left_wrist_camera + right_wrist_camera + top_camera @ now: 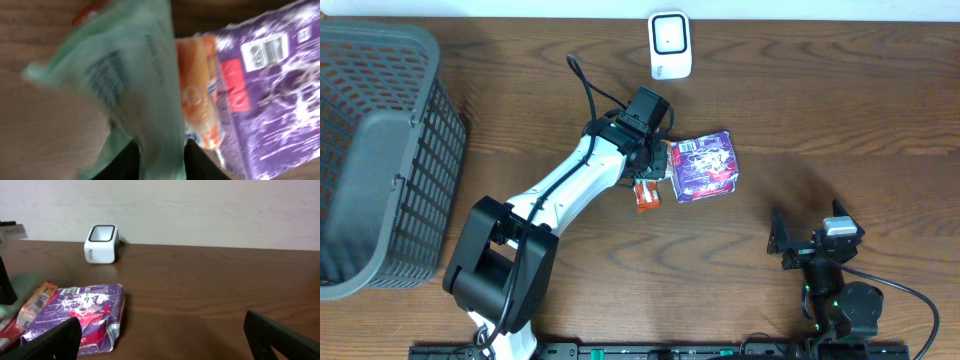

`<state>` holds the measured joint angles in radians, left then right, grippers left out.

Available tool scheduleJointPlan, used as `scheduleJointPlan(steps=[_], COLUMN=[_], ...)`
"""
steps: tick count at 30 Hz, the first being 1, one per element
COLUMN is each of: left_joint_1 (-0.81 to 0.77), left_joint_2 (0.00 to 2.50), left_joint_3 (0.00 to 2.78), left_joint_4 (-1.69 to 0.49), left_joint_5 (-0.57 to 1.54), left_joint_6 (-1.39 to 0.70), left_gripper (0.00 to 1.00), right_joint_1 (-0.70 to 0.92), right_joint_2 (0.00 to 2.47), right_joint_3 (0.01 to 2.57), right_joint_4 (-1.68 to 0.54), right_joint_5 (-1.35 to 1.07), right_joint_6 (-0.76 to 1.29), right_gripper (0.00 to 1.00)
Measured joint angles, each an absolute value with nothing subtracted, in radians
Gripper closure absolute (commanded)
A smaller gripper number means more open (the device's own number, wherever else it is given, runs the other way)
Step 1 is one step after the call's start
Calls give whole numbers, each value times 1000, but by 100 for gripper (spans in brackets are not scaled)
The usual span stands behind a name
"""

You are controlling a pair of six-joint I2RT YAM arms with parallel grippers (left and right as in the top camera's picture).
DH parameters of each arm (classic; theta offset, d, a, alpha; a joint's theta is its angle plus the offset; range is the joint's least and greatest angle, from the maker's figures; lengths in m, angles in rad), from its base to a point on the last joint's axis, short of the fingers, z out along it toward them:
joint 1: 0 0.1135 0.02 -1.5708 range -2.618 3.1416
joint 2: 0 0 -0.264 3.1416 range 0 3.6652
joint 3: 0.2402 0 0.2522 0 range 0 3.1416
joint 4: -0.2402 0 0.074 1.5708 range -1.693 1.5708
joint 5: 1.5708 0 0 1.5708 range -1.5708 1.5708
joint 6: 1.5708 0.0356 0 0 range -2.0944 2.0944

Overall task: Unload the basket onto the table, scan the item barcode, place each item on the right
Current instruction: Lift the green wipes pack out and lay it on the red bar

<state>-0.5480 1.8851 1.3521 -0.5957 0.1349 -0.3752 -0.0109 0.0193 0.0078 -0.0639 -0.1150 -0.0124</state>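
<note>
The left gripper is straddling a pale green packet, the film running between its dark fingers. Blur is hiding whether they are pinching it or loosening. Just beyond it, an orange snack packet and a purple packet are lying together. A good scan is probably calling for a firm edge grip, then turning the printed face toward the white scanner farther ahead. The right gripper is idling well apart, spread wide. Only the wrist view is showing the green packet clearly. Overhead, the arm is covering it.
</note>
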Motion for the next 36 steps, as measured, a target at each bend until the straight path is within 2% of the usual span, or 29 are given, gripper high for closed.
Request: scheduleJointPlan(steps=[2,6,9,10,17,19,29,30,36], left_joint_1=[-548,-548,-548,-547,-507,-484,-421,-421,-422], left_joint_2=[1885,1885,1885,1885,1855,1816,1535,1525,1520], left_joint_3=[1352,1352,1352,1352,1353,1353,1357,1358,1359], left_joint_4=[-612,-632,-632,-633,-655,-665,-785,-805,-932], left_joint_5=[128,124,123,123,124,123,116,116,90], left_joint_6=[-378,-381,-382,-378,-361,-358,-358,-359,-358], left_gripper=[48,35,34,30,21,16,10,2,0], right_joint_1=[-11,-11,-11,-11,-11,-11,-11,-11,-11], right_joint_2=[19,19,19,19,19,19,19,19,19], right_joint_3=[8,8,8,8,8,8,8,8,8], right_joint_4=[-64,-64,-64,-64,-64,-64,-64,-64,-64], right_joint_5=[-115,-115,-115,-115,-115,-115,-115,-115,-115], right_joint_6=[-12,-12,-12,-12,-12,-12,-12,-12,-12], right_gripper=[1,1,1,1,1,1,1,1,1])
